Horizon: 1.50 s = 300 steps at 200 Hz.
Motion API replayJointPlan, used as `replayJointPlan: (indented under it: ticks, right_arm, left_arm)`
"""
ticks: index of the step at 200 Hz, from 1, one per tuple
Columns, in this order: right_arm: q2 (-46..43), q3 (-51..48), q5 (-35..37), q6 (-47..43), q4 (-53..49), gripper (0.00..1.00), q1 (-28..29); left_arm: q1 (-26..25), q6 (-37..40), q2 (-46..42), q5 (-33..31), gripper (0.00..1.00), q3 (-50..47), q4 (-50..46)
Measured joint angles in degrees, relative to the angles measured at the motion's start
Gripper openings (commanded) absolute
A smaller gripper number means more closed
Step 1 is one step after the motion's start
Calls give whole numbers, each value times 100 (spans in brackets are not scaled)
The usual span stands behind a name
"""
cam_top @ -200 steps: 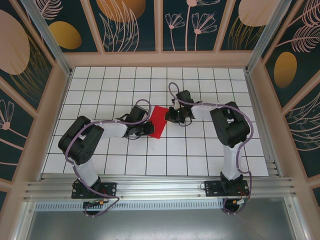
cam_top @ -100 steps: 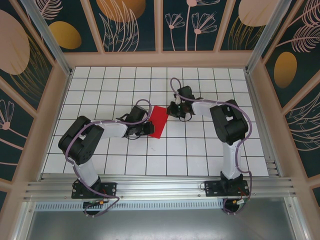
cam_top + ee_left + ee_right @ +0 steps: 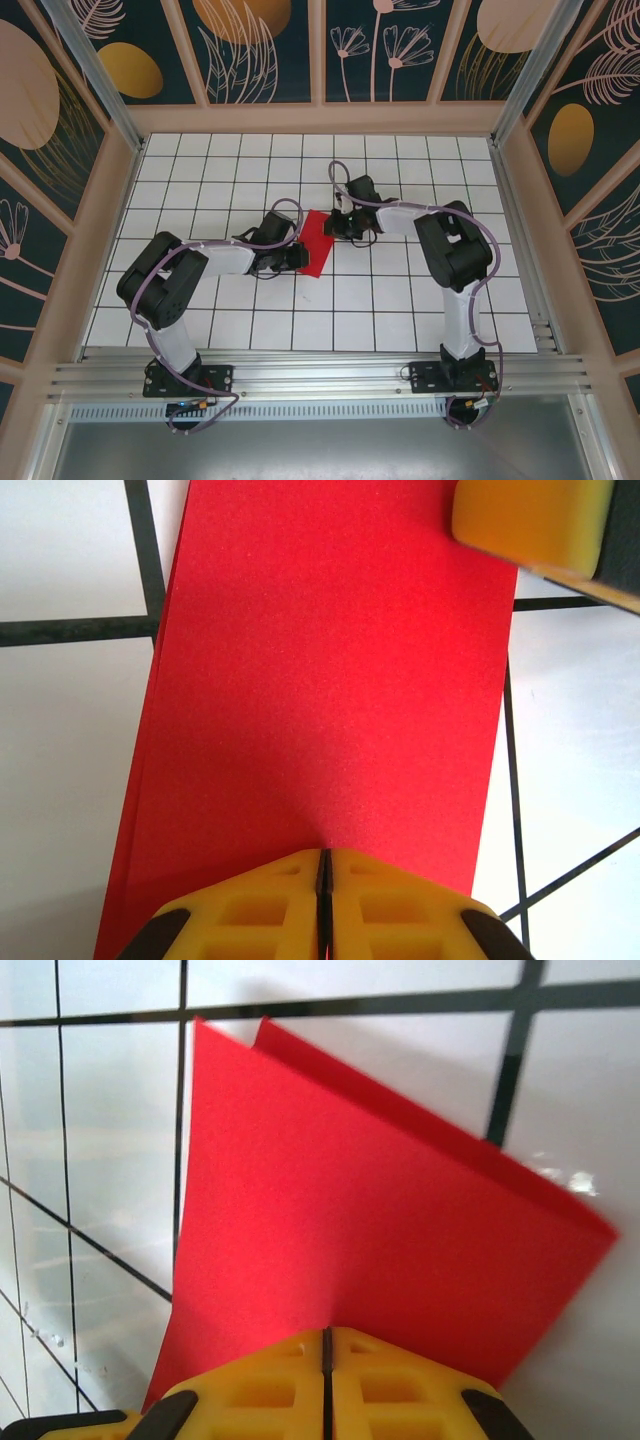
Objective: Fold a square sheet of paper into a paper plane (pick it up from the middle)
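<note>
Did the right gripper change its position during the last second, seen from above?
Yes. In the top view the right gripper has moved left across the table grid and now reaches the right edge of the red paper.

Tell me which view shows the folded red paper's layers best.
Right wrist: the folded red paper shows both layers, with the under layer's edge peeking out along the far side and its corners in frame. Left wrist gives a close red surface with cropped ends; top external just a small red patch.

Left gripper [image 3: 322,858] rests on the red paper [image 3: 330,680].
</note>
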Motion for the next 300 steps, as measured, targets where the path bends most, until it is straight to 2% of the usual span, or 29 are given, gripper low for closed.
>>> replayJointPlan:
  ticks: [111,167,199,240,269,300]
  right_arm:
    - [175,87,-214,323,76,9,-498]
    - [273,407,361,348,39,10,-769]
    - [146,328,741,321,35,13,-748]
    - [-651,-238,1191,330,-4,21,-181]
    - [-863,-372,1394,328,-20,22,229]
    - [-820,-356,1561,352,-188,22,481]
  left_arm:
    - [0,2,4,-7,11,-2,7]
    - [0,2,-4,-7,12,-2,7]
    - [0,-17,-94,-20,24,-2,-39]
    - [46,-236,-826,-396,44,-63,-426]
    - [219,-431,-1432,-730,54,-205,-402]
    - [564,-621,-1576,-813,59,-573,-378]
